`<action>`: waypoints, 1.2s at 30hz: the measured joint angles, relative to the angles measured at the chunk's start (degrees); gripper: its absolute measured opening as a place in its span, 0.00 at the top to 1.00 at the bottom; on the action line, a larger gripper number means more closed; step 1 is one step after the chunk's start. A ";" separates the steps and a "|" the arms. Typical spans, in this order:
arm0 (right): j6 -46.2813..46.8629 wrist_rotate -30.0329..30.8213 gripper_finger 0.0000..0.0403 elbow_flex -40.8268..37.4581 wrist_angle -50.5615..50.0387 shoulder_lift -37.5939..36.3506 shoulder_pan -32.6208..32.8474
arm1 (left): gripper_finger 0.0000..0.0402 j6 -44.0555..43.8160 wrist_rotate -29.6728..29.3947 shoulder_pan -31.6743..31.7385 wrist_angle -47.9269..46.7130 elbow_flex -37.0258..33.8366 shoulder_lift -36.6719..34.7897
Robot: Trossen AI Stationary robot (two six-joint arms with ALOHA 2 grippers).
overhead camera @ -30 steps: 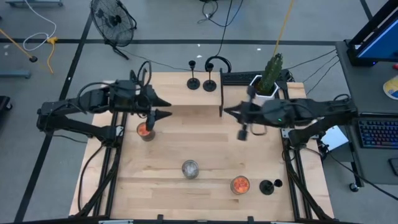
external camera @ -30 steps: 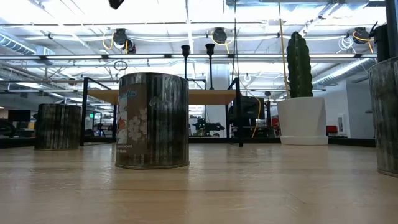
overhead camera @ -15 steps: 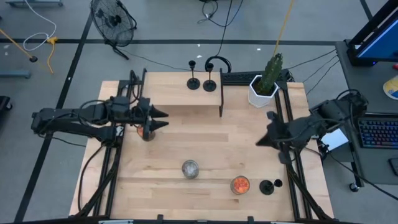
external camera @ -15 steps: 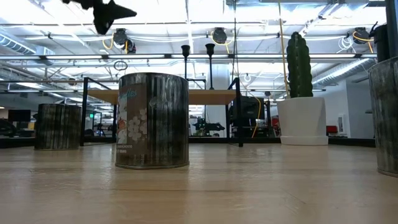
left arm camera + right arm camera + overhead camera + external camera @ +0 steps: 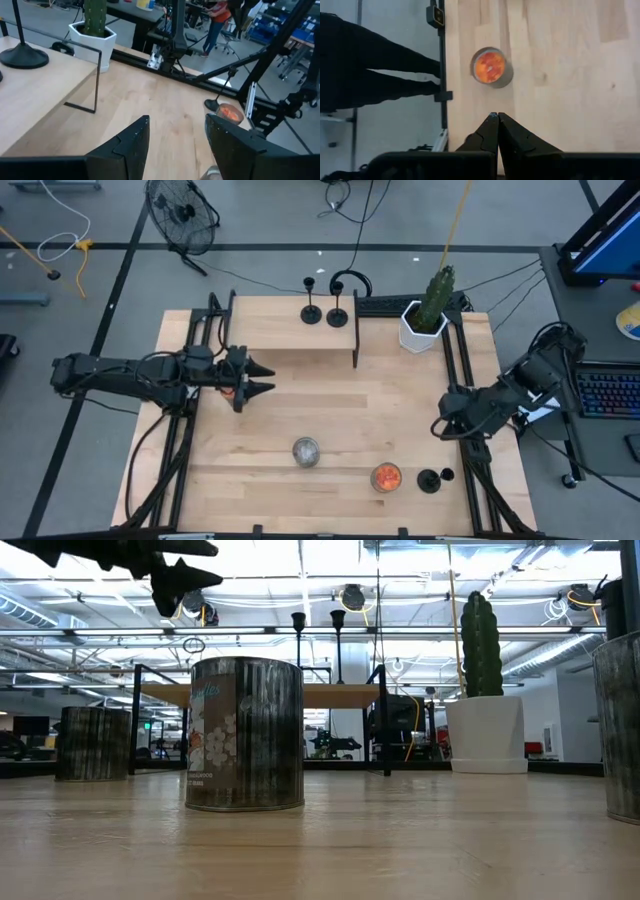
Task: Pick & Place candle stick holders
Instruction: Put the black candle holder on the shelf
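Over the table's left side the left gripper [image 5: 262,377] hovers half open, empty. Two candle stick holders [image 5: 325,313] stand on the back shelf, one [image 5: 430,480] front-right: light, rigid, tippy; pinch the thin stem. Right gripper [image 5: 441,429] closed, empty.

A robotics lab or workshop: a wooden desk [image 5: 330,410] on a grey floor, cables [image 5: 350,200] trailing at the frame's top, a floor fan [image 5: 182,212] upper left, a keyboard [image 5: 607,393] at the right edge, and ceiling pipes [image 5: 400,632] across the low view.
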 joint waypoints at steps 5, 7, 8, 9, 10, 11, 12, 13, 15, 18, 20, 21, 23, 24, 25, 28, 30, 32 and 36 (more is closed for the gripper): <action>7.92 0.19 1.00 0.00 -3.27 1.26 2.07 | 0.50 1.69 0.00 0.05 -2.20 -0.59 -2.29; 10.06 0.35 0.99 0.00 -4.09 1.75 2.63 | 0.50 2.63 0.22 0.05 -3.58 -0.60 -3.95; 10.98 0.43 0.98 0.00 -4.59 2.02 2.89 | 0.50 3.03 0.20 0.05 -4.72 -0.60 -5.07; 11.62 0.48 0.97 0.00 -4.94 2.24 3.09 | 0.50 3.32 0.16 0.05 -6.02 -0.60 -6.30; 12.20 0.72 0.96 0.00 -5.09 2.42 3.28 | 0.50 3.48 -0.04 0.05 -7.12 -0.60 -7.42; 12.76 1.49 0.95 0.00 -5.28 2.63 3.52 | 0.50 3.52 -0.26 0.05 -8.17 -0.60 -8.65; 13.22 2.16 0.94 0.00 -5.46 2.78 3.72 | 0.50 3.55 -0.29 0.05 -9.39 -0.60 -9.91; 13.75 2.88 0.92 0.00 -5.56 2.94 3.91 | 0.50 3.66 -0.31 0.05 -10.43 -0.60 -10.99; 14.46 3.50 0.89 0.00 -5.50 3.18 4.05 | 0.50 4.00 -0.40 -0.23 -12.57 -0.60 -12.93; 15.26 3.64 0.85 0.00 -5.75 3.45 4.10 | 0.50 4.99 -0.89 -1.04 -14.97 -0.60 -15.24; 16.03 3.63 0.81 0.00 -6.49 3.52 4.10 | 0.50 5.56 -1.45 -1.75 -16.58 -0.60 -16.83; 16.51 3.63 0.80 0.00 -7.02 3.60 4.10 | 0.50 5.58 -1.79 -2.14 -17.50 -0.60 -17.52; 17.75 3.63 0.77 0.00 -8.50 3.78 4.10 | 0.50 5.58 -2.59 -2.93 -19.51 -0.60 -18.86; 18.35 3.62 0.75 0.00 -9.30 3.98 4.10 | 0.50 5.52 -3.07 -3.36 -20.19 -0.60 -19.44; 18.90 3.60 0.74 0.00 -9.88 4.23 4.10 | 0.50 5.51 -3.59 -3.91 -20.33 -0.64 -19.93; 19.18 3.54 0.69 0.00 -10.19 5.13 4.10 | 0.50 6.19 -4.32 -5.58 -17.86 -2.86 -21.64; 19.16 3.46 0.67 0.00 -10.19 5.99 4.10 | 0.50 6.09 -4.33 -6.47 -15.28 -5.84 -23.22; 19.18 3.30 0.65 0.00 -10.17 6.97 4.10 | 0.50 4.53 -4.33 -7.11 -13.66 -9.06 -25.10; 21.15 1.74 0.62 0.00 -10.18 8.30 4.17 | 0.50 2.59 -4.37 -7.85 -10.28 -13.89 -29.21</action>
